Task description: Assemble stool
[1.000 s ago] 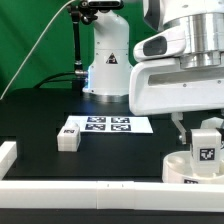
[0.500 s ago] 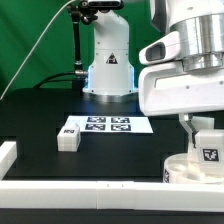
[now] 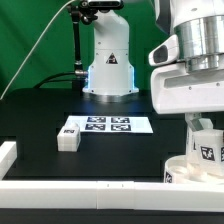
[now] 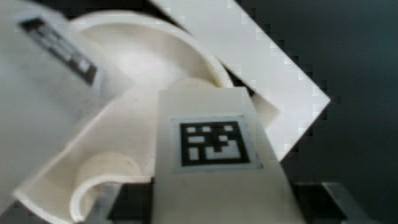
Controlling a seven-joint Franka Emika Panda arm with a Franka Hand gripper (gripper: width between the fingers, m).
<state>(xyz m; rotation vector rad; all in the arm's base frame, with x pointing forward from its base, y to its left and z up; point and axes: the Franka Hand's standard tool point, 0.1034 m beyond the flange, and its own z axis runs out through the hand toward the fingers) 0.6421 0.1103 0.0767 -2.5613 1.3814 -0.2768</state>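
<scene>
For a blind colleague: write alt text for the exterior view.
The gripper, shut on an upright white leg, holds it at the round seat on the exterior view's right. A second leg lies beside the marker board.

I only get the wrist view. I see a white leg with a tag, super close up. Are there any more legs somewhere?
Observer: Yes, one loose leg lies on the table, toward the exterior view's left.
Operator: What's next to it?
Observer: The marker board, flat on the table just to that leg's right in the exterior view.
Operator: Is my leg standing up straight?
Observer: Yes. The gripper holds the held leg upright at the seat, at the exterior view's right. I cannot tell if it is fixed in.
</scene>
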